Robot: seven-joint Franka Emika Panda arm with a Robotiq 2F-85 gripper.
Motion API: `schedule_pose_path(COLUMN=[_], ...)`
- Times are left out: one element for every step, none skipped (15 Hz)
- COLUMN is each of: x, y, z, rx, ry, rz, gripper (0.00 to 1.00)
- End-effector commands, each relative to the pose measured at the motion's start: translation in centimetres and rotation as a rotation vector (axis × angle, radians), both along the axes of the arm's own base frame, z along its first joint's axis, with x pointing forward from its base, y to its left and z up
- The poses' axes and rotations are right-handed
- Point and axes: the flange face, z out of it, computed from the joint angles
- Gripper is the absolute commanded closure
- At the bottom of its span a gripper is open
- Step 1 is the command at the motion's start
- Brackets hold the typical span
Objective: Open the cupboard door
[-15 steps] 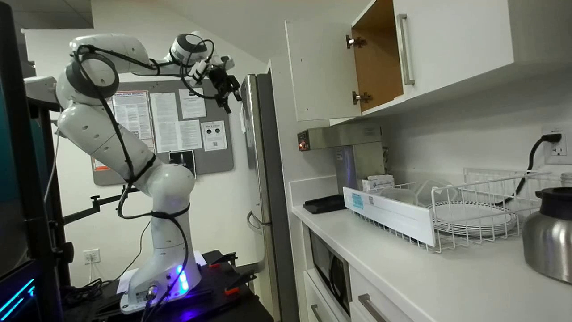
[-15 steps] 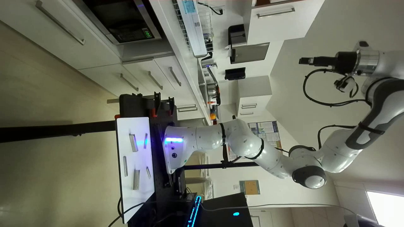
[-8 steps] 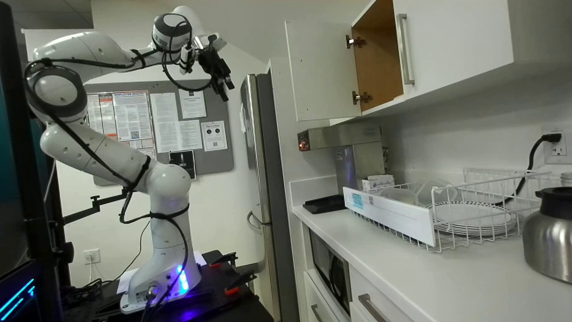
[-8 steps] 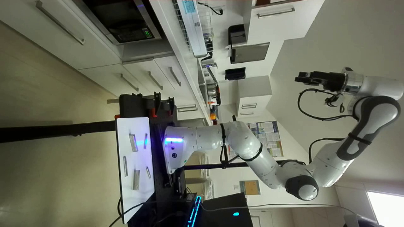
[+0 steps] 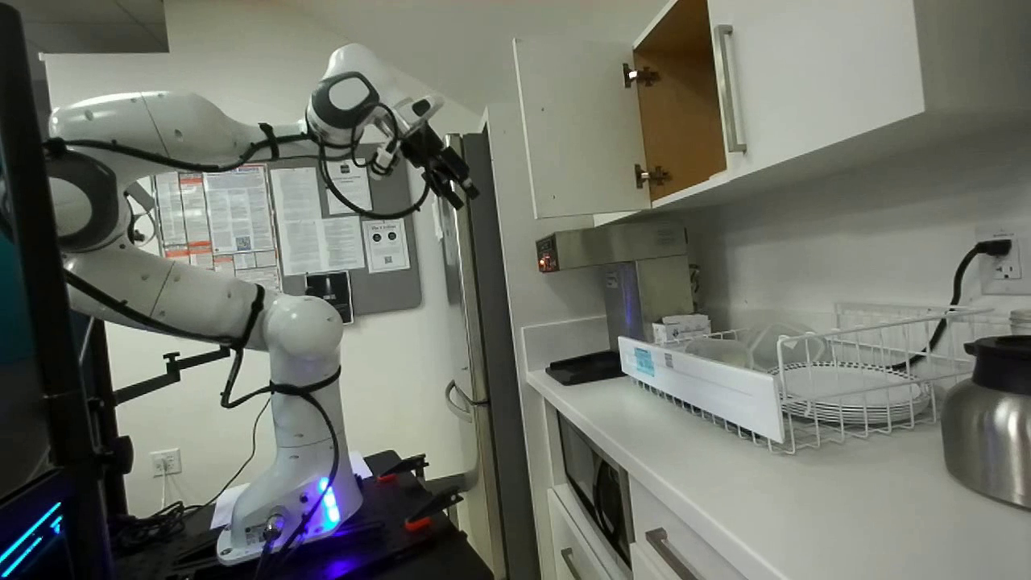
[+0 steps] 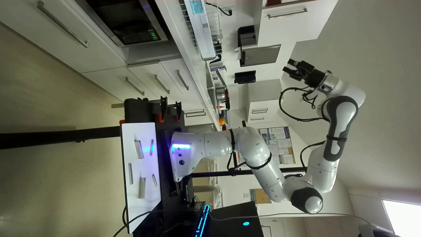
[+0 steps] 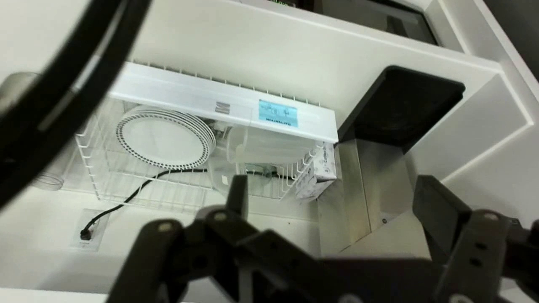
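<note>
The cupboard door (image 5: pixel 581 129) stands swung open on two hinges in an exterior view. Its white hinge-side face shows; its handle is hidden. The wood-brown inside (image 5: pixel 681 113) of the cupboard shows beside it. My gripper (image 5: pixel 465 198) is left of the open door in that view, in front of the fridge, with a gap between; the depth cannot be told. The gripper also shows in an exterior view (image 6: pixel 288 66). In the wrist view the gripper (image 7: pixel 332 191) has its fingers wide apart with nothing between them. The open door is not seen clearly there.
A closed white door (image 5: pixel 813 80) with a silver handle (image 5: pixel 729 89) is right of the opening. Below are a steel machine (image 5: pixel 644 266), a wire dish rack (image 5: pixel 701 387) with plates, and a steel jug (image 5: pixel 989 435). A fridge (image 5: pixel 499 346) stands behind the gripper.
My gripper has moved toward the cupboard side and turned, ending lower in an exterior view. The arm's elbow has swung the opposite way. The open door has not moved.
</note>
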Motion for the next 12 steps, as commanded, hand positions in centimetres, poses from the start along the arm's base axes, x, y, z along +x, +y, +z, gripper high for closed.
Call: schedule_pose_path(x=[0.5, 0.8, 0.9, 0.9, 0.9, 0.9, 0.9, 0.9, 0.9, 0.9, 0.9, 0.9], y=[-0.3, -0.4, -0.4, -0.3, -0.3, -0.3, -0.3, -0.3, -0.3, -0.3, -0.3, -0.3], z=[-1.2, -2.5, -3.1, -3.2, -3.1, -3.1, -3.1, -3.1, -3.1, -3.1, -3.1, -3.1], rx=[0.013, 0.02, 0.022, 0.021, 0.019, 0.019, 0.019, 0.019, 0.019, 0.019, 0.019, 0.019], ry=[-0.03, -0.02, -0.006, -0.002, -0.003, -0.003, -0.003, -0.003, -0.003, -0.003, -0.003, -0.003], rz=[-0.002, -0.006, -0.009, -0.009, -0.011, -0.012, -0.012, -0.012, -0.012, -0.012, -0.012, -0.012], gripper=[0.0, 0.0, 0.0, 0.0, 0.0, 0.0, 0.0, 0.0, 0.0, 0.0, 0.0, 0.0])
